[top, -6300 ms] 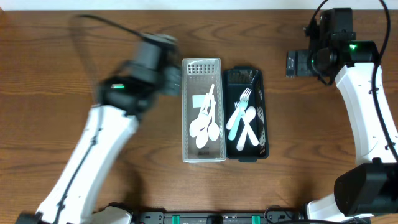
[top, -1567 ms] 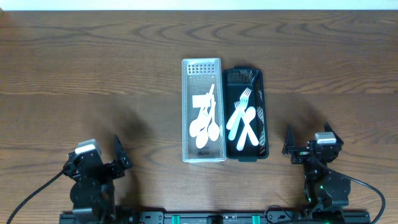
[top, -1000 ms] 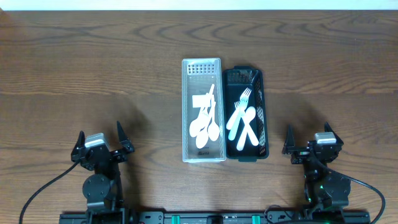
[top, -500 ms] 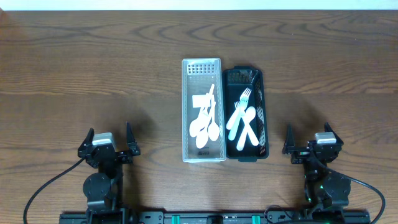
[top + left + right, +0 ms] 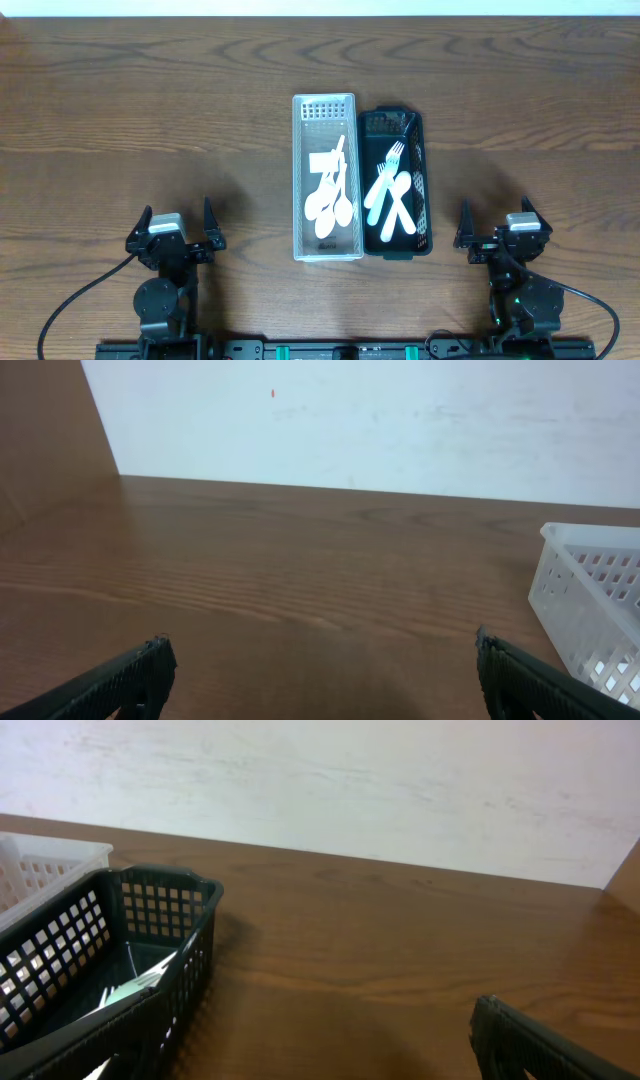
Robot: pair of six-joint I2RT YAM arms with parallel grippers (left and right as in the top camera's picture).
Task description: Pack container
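Note:
A clear white basket (image 5: 325, 118) at the table's middle holds several white spoons (image 5: 330, 195). A black basket (image 5: 420, 135) touching its right side holds forks and a white spoon. My left gripper (image 5: 174, 226) rests open and empty near the front edge, left of the baskets. My right gripper (image 5: 497, 228) rests open and empty near the front edge, right of them. The left wrist view shows the white basket's corner (image 5: 590, 600) and both open fingertips (image 5: 320, 665). The right wrist view shows the black basket (image 5: 110, 960) with cutlery inside.
Bare brown wood surrounds the baskets. A white wall (image 5: 360, 420) runs behind the table's far edge. Black cables (image 5: 70, 300) trail from both arm bases at the front.
The left arm has come back from beside the white basket to its rest pose at the front left, settling over the last second. The right arm is parked and still. The baskets are unchanged.

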